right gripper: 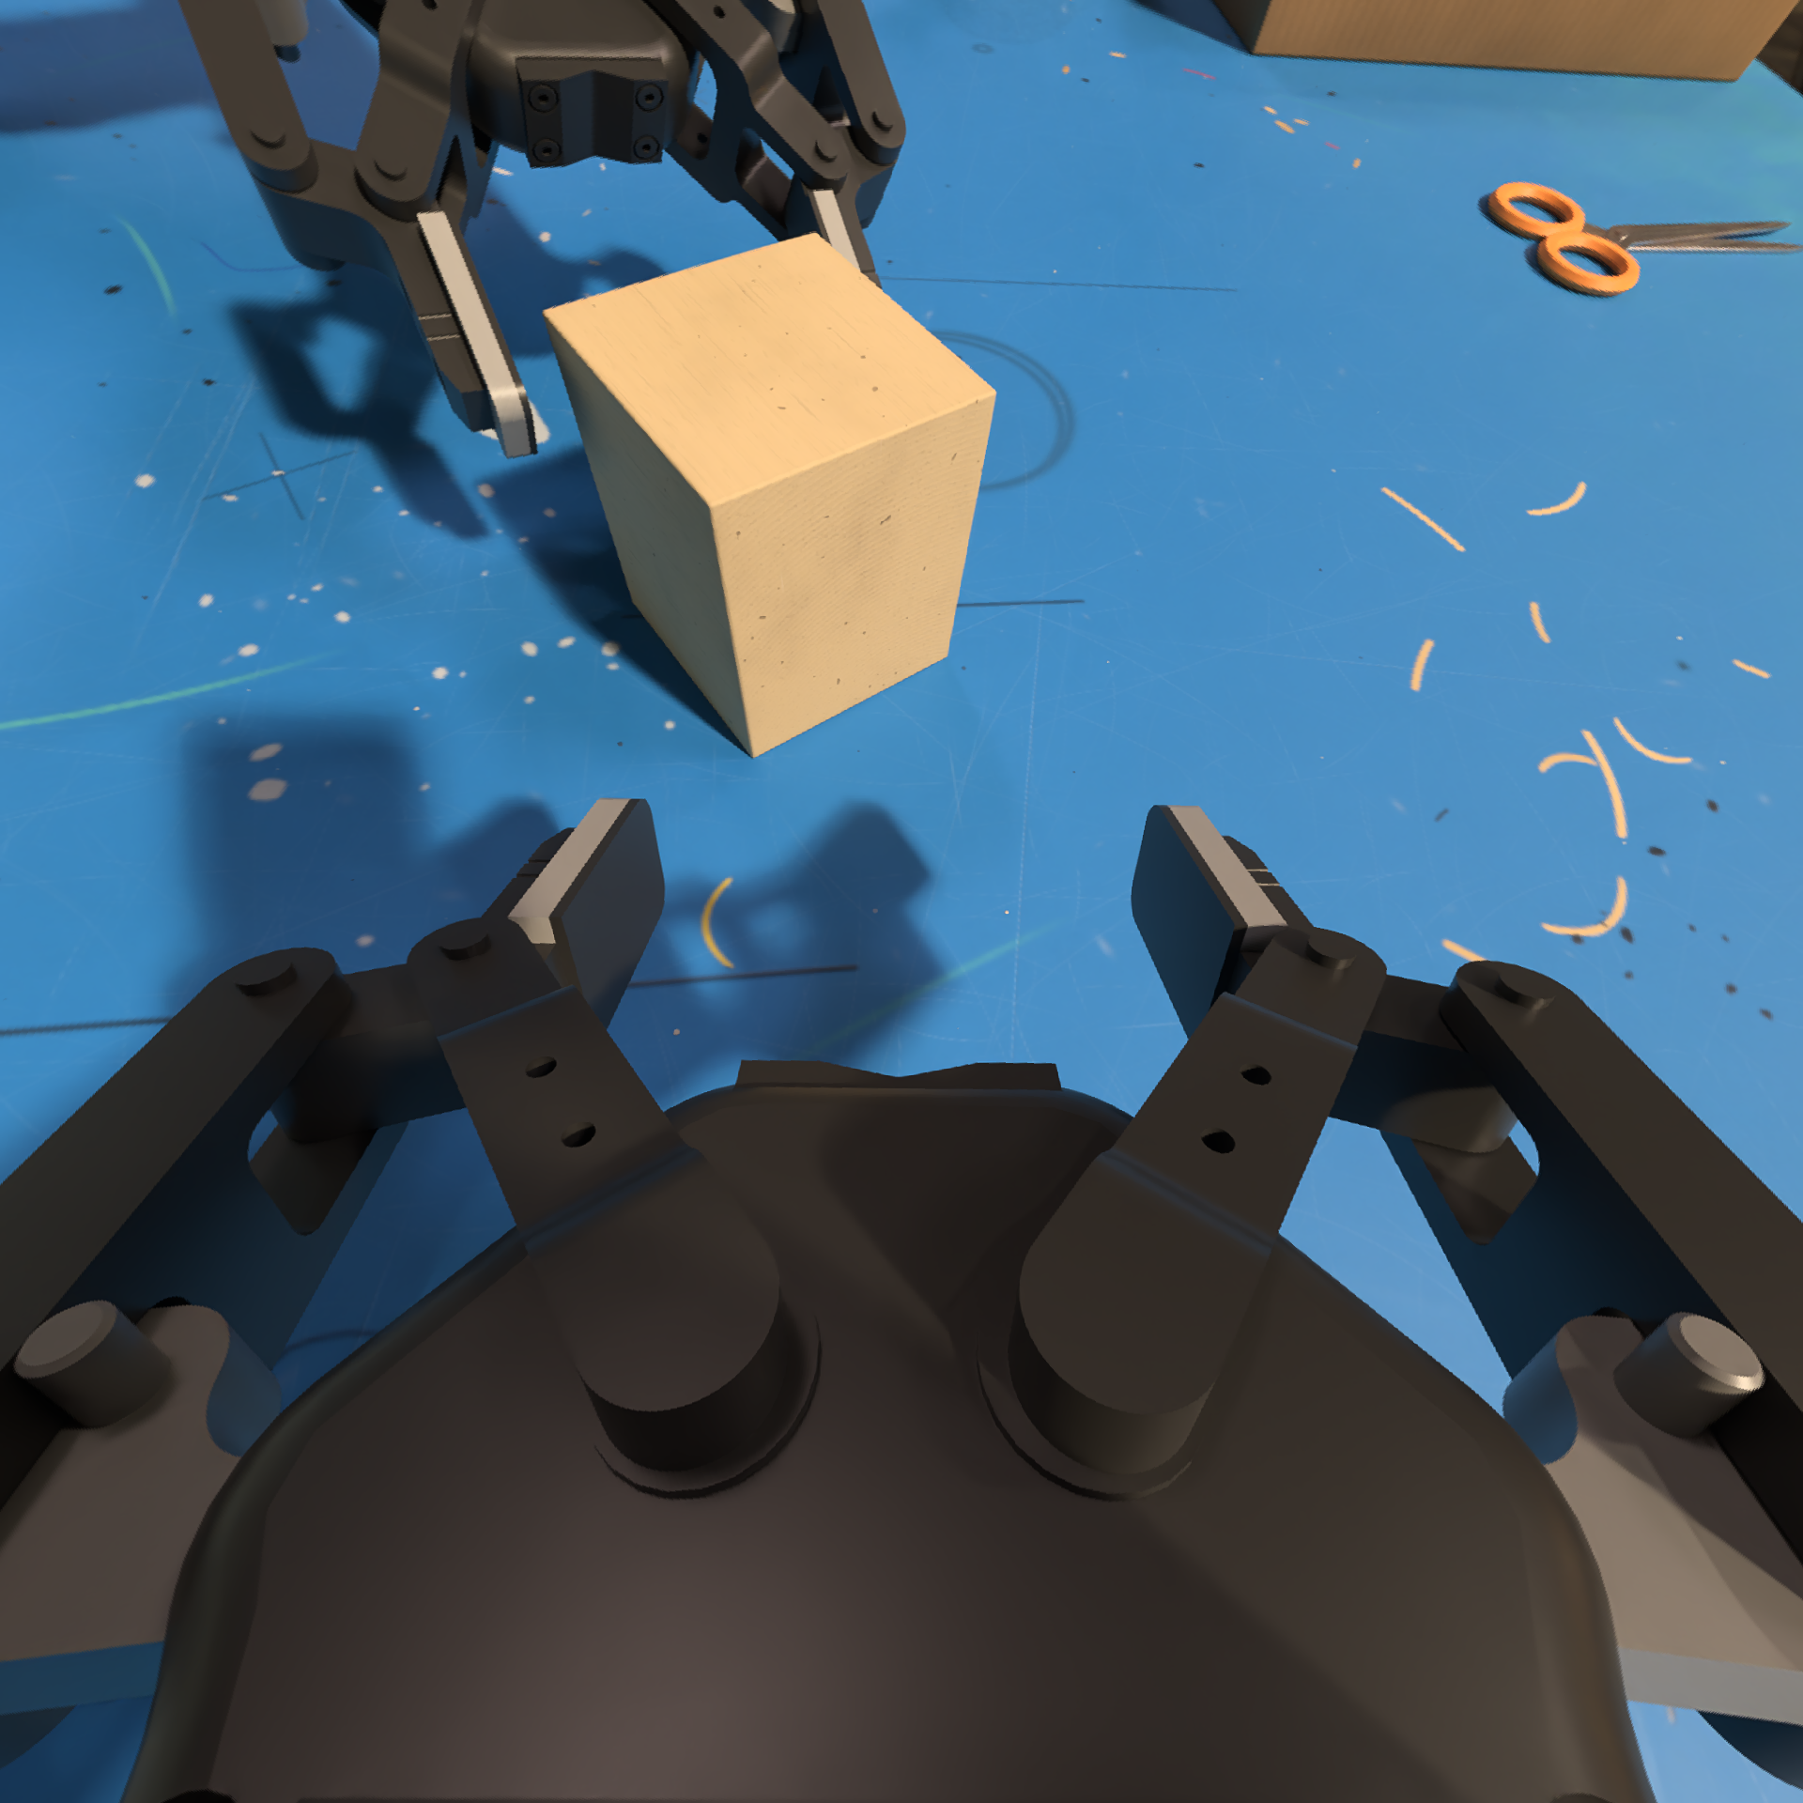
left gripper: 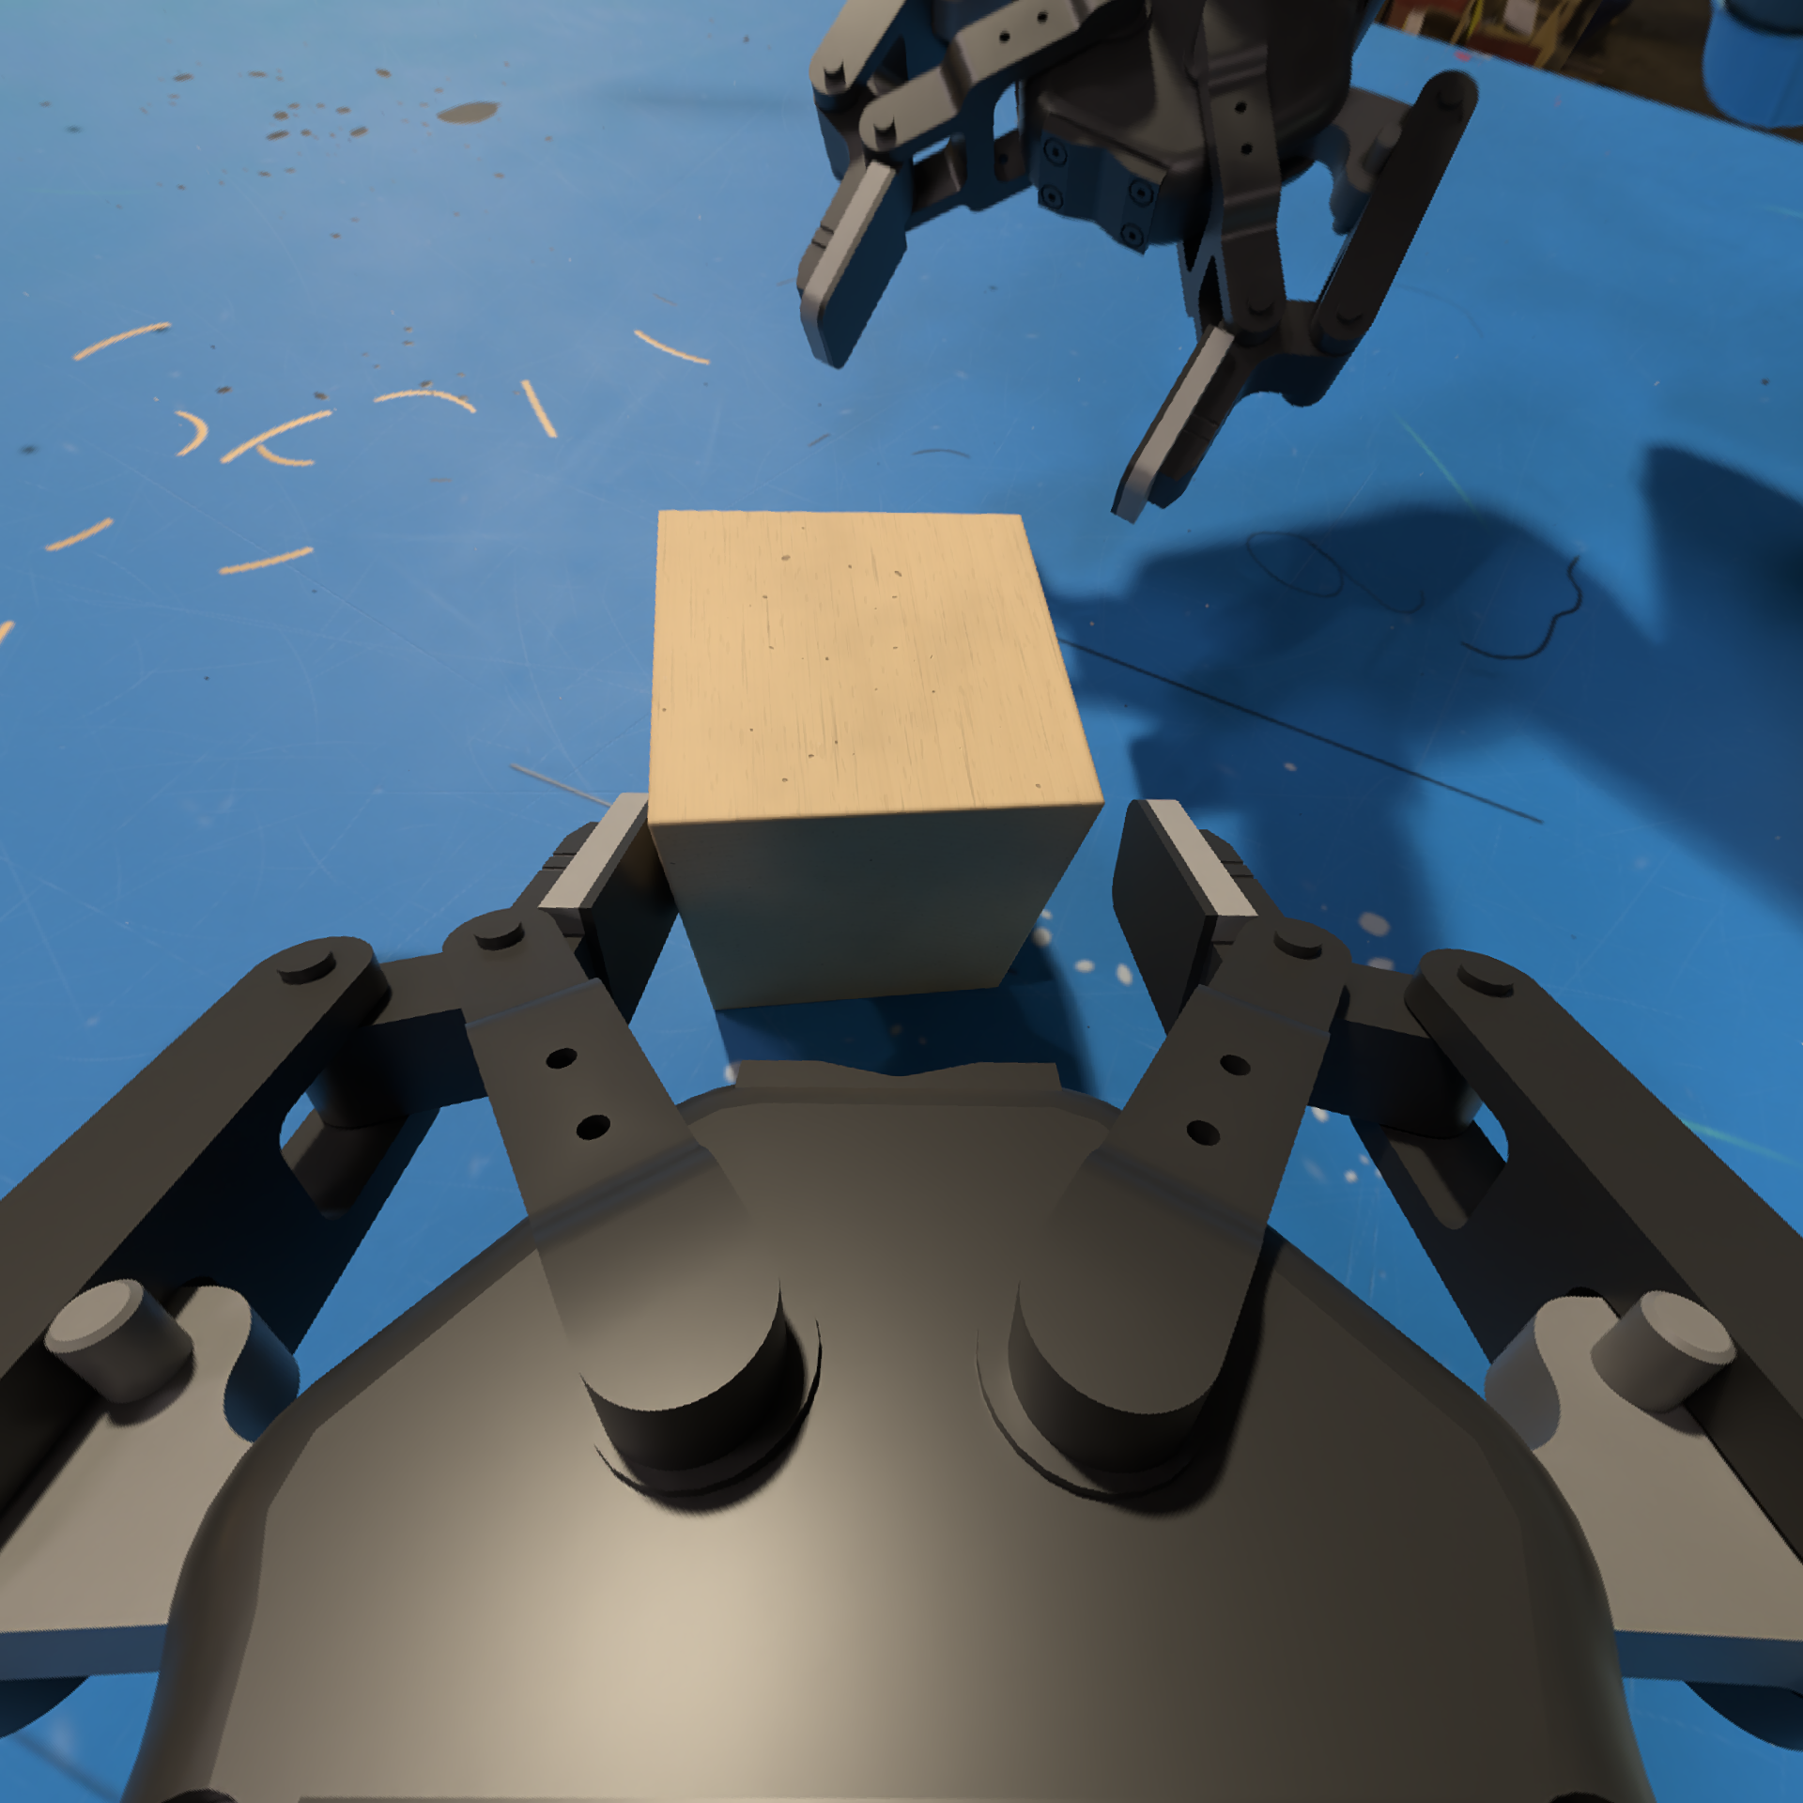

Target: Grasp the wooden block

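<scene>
A pale wooden block (left gripper: 859, 702) stands upright on the blue table (left gripper: 341, 732). My left gripper (left gripper: 893, 805) is open, with its jaws astride the block's near upper part. Its left finger (left gripper: 605, 868) is at the block's edge, and its right finger (left gripper: 1171, 878) stands a small gap off. In the right wrist view the block (right gripper: 800, 468) is ahead of my right gripper (right gripper: 893, 815), which is open, empty and short of the block. The left gripper (right gripper: 683, 332) shows behind the block there. The right gripper (left gripper: 985, 429) hangs beyond the block in the left wrist view.
Orange-handled scissors (right gripper: 1571, 239) lie at the far right of the table (right gripper: 1268, 439). A cardboard box (right gripper: 1502, 34) sits at the top right edge. Pale curved shavings (right gripper: 1600, 781) and paint specks are scattered over the surface.
</scene>
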You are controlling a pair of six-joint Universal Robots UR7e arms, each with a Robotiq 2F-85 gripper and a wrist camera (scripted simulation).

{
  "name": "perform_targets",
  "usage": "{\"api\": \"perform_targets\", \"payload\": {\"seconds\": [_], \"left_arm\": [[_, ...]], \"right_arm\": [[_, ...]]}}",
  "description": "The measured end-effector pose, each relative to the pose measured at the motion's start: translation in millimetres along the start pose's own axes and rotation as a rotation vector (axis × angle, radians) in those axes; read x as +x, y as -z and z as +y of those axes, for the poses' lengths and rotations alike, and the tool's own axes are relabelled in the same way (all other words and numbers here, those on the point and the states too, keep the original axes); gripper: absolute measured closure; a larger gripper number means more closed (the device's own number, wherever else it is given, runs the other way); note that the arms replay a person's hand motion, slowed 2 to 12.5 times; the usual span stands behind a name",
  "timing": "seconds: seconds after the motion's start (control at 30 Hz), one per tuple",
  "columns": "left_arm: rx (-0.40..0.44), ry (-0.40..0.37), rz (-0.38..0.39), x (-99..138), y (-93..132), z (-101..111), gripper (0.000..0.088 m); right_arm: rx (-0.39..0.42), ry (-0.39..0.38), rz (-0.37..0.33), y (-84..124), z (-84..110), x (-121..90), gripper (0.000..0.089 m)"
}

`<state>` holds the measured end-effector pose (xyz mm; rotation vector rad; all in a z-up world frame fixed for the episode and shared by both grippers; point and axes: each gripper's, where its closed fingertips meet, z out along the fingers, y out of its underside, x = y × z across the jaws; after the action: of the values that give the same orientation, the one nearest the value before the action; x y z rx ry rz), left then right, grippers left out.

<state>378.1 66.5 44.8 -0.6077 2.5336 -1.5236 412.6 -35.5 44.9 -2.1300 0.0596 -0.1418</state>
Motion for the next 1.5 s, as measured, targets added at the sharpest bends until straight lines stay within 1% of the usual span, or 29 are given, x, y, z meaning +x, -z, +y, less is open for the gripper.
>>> {"api": "perform_targets", "payload": {"seconds": [0.1, 0.23, 0.4, 0.57, 0.7, 0.8, 0.93, 1.17, 1.5], "left_arm": [[-0.023, -0.006, -0.008, -1, -3, 3, 0.0102], [-0.029, -0.025, -0.01, -1, -6, 2, 0.0101], [-0.029, -0.035, -0.021, -4, -8, 0, 0.0107], [-0.031, -0.029, -0.019, -6, -11, -1, 0.0119], [-0.02, -0.025, -0.014, -7, -12, -4, 0.0138], [-0.01, -0.023, -0.011, -8, -13, -7, 0.0178], [-0.008, -0.025, 0.001, -8, -15, -8, 0.018], [-0.011, -0.019, 0.016, -9, -17, -9, 0.0176], [0.002, 0.017, 0.052, -12, -16, -11, 0.0177]], "right_arm": [[-0.003, 0.011, 0.019, -1, -0.4, 2, 0.0066], [-0.003, 0.022, 0.031, -2, -1.6, 4, 0.0065], [-0.003, 0.03, 0.028, -4, -2.9, 4, 0.0065], [-0.002, 0.028, 0.019, -5, -3.2, 4, 0.0066], [0.003, 0.02, 0.008, -6, -3.2, 3, 0.0069], [0.007, 0.016, -0.001, -7, -3.5, 2, 0.0075], [0.01, 0.008, -0.012, -8, -3.6, 0, 0.0073], [0.014, -0.006, -0.007, -8, -4.6, 1, 0.0054], [0.02, -0.047, -0.014, -10, -6.7, 2, 0.005]]}}
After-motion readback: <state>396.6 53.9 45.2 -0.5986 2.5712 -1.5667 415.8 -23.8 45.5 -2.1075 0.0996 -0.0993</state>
